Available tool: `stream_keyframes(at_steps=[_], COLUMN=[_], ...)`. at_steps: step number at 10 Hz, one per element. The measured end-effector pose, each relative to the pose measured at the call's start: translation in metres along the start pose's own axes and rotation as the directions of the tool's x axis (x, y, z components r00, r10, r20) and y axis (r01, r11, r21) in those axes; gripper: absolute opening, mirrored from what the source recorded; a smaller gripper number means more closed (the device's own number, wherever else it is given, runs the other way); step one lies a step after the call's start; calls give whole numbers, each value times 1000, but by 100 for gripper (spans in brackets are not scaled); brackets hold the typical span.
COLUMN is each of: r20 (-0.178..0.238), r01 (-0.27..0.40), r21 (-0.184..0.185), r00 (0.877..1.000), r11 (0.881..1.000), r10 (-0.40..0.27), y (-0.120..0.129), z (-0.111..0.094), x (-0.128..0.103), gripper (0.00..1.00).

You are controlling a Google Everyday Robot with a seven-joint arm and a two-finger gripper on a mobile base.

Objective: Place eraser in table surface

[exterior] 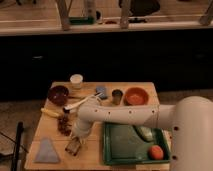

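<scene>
The eraser (73,146), a small pale-topped block with dark sides, is at the front left of the wooden table surface (92,159). It sits between the grey-blue cloth and the green tray. My gripper (76,139) is at the end of the white arm, which reaches left across the table. It hangs directly over the eraser and touches or nearly touches it. I cannot tell whether the eraser rests on the wood or is still held.
A grey-blue triangular cloth (47,151) lies front left. A dark green tray (125,150) at front right holds an orange fruit (156,152). An orange bowl (136,96), metal cup (117,96), dark bowl (58,94), white cup (76,81) and banana (51,113) stand farther back.
</scene>
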Motion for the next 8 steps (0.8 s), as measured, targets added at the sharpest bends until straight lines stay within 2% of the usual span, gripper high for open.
stream_keyframes(at_steps=[8], r20=[-6], r01=[-7], r21=[-11], r00=[1000], r11=[1000], r10=[7], y=[-7], z=[-9], x=[12], gripper=[80])
